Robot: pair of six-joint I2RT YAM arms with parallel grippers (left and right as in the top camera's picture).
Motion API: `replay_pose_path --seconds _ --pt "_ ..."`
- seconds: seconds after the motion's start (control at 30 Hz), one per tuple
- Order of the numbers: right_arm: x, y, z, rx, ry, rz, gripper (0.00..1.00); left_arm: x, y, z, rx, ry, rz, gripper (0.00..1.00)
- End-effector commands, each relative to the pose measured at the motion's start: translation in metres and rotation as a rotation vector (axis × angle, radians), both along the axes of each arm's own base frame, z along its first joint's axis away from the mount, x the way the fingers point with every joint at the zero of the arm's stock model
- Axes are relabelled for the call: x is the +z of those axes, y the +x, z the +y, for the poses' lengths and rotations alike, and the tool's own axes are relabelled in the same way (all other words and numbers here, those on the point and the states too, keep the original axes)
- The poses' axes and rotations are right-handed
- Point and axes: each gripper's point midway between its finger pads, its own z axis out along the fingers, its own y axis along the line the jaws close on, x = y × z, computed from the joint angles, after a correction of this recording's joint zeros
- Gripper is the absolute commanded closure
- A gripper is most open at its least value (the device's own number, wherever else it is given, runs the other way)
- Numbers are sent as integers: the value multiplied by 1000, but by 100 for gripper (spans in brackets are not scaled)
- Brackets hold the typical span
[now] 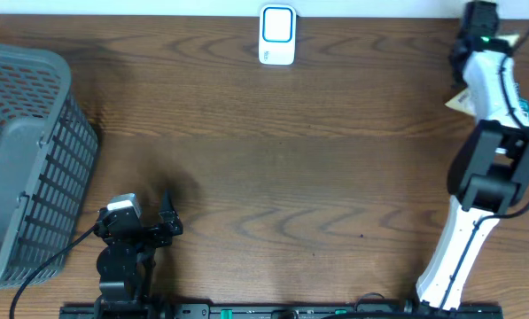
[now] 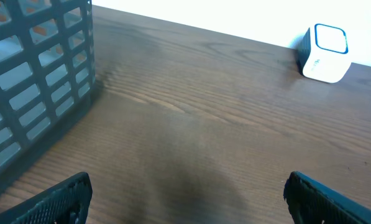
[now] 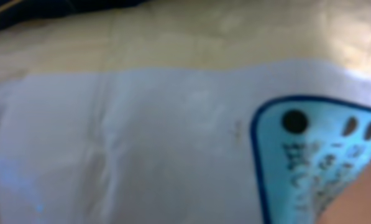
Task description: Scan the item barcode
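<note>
A wooden bench (image 1: 273, 168) holds a grey basket (image 1: 65, 177) at the left and a white scanner (image 1: 276, 35) at the far edge. The left gripper (image 2: 188, 183) hovers low near the basket, its fingers (image 2: 61, 199) spread wide and holding nothing. The right arm (image 1: 490, 168) reaches to the bench's far right corner, where the item, a white packet with a blue label (image 3: 141, 143), fills its blurred wrist view; its fingers are out of sight but pressed together, and whether they pinch the packet cannot be told.
</note>
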Motion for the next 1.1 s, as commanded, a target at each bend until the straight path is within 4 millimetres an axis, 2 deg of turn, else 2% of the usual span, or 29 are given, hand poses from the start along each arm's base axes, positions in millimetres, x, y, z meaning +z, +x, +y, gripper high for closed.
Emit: replay_pose_path --seconds 0.0,0.03,0.07,0.1,0.13,0.2,0.3,0.33,0.4,0.5,0.57,0.67,0.8,0.93,0.97,1.07 --pt "1 6 5 50 165 -64 99 1 0 1 10 -9 -6 2" --pt "-2 5 7 74 200 -55 95 1 0 1 10 -8 -6 2" --pt "-6 2 7 85 231 -45 76 1 0 1 10 -8 -6 2" --pt "-6 -1 4 83 231 -36 51 1 0 1 10 -9 -6 2" --pt "2 -5 -3 75 207 -32 1 1 0 1 10 -9 -6 2" --pt "24 -7 -8 63 193 -74 1 1 0 1 10 -9 -6 2" --pt "82 -7 1 39 217 -230 1 1 0 1 10 -8 -6 2" --pt "124 -7 15 73 257 -331 1 1 0 1 10 -9 -6 2" --pt "177 -15 40 153 306 -433 1 1 0 1 10 -9 -6 2" --pt "248 -39 75 260 345 -552 1 1 0 1 10 -9 -6 2" --pt "293 -64 96 297 365 -639 1 1 0 1 10 -9 -6 2" --pt "356 -113 120 334 361 -768 1 1 0 1 10 -9 -6 2" --pt "420 -175 141 396 311 -914 1 1 0 1 10 -9 -6 2" --pt "470 -242 155 439 253 -1058 1 1 0 1 10 -8 -6 2" --pt "485 -267 161 454 232 -1109 1 1 0 1 10 -9 -6 2" --pt "509 -316 171 482 192 -1204 1 1 0 1 10 -9 -6 2"
